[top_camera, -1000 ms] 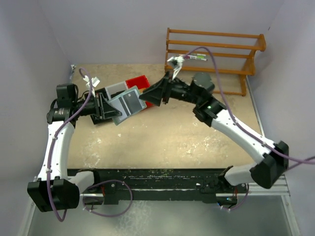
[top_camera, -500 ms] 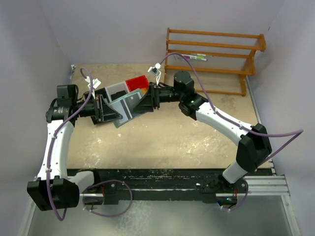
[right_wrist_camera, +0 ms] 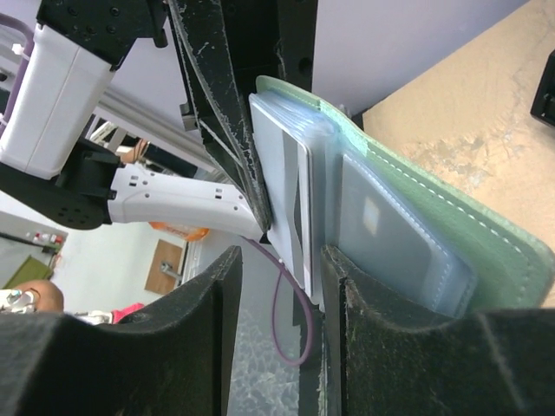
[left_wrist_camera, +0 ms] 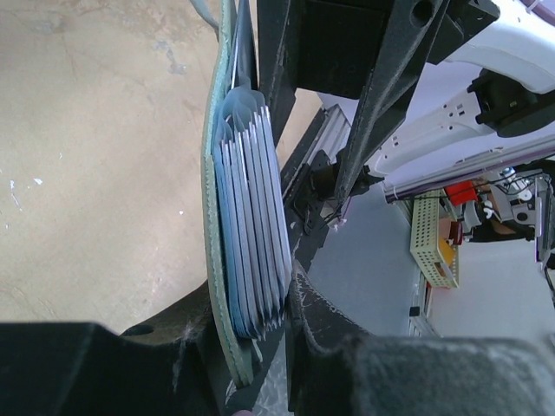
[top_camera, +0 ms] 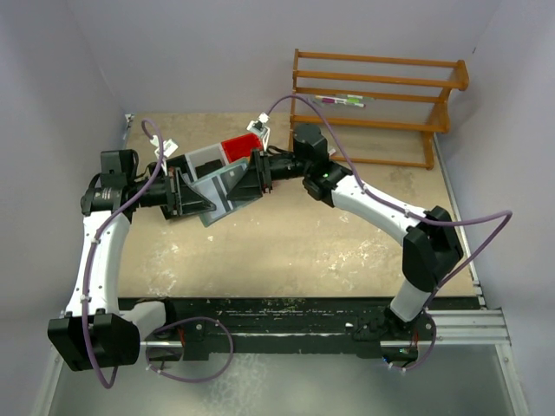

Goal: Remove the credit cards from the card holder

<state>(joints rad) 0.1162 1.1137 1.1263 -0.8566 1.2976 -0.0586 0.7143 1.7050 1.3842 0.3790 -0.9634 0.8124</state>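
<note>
My left gripper (top_camera: pixel 185 192) is shut on the grey-green card holder (top_camera: pixel 211 211) and holds it open above the table. In the left wrist view (left_wrist_camera: pixel 270 340) the holder's green edge (left_wrist_camera: pixel 211 225) stands upright, with several grey-blue credit cards (left_wrist_camera: pixel 253 217) fanned beside it. My right gripper (top_camera: pixel 252 174) is open at the holder's far edge. In the right wrist view (right_wrist_camera: pixel 282 299) a pale card's edge (right_wrist_camera: pixel 290 199) lies between my open fingers (right_wrist_camera: pixel 395 347), next to the green holder (right_wrist_camera: pixel 460 230).
A red block (top_camera: pixel 242 146) and a grey-white item (top_camera: pixel 204 156) lie just behind the holder. A wooden rack (top_camera: pixel 373 95) stands at the back right with a pen on it. A black flat item (top_camera: pixel 172 213) lies under my left gripper.
My right arm has swung left towards the holder; its open fingers now straddle the cards' edge. The left arm and the holder have hardly moved.
</note>
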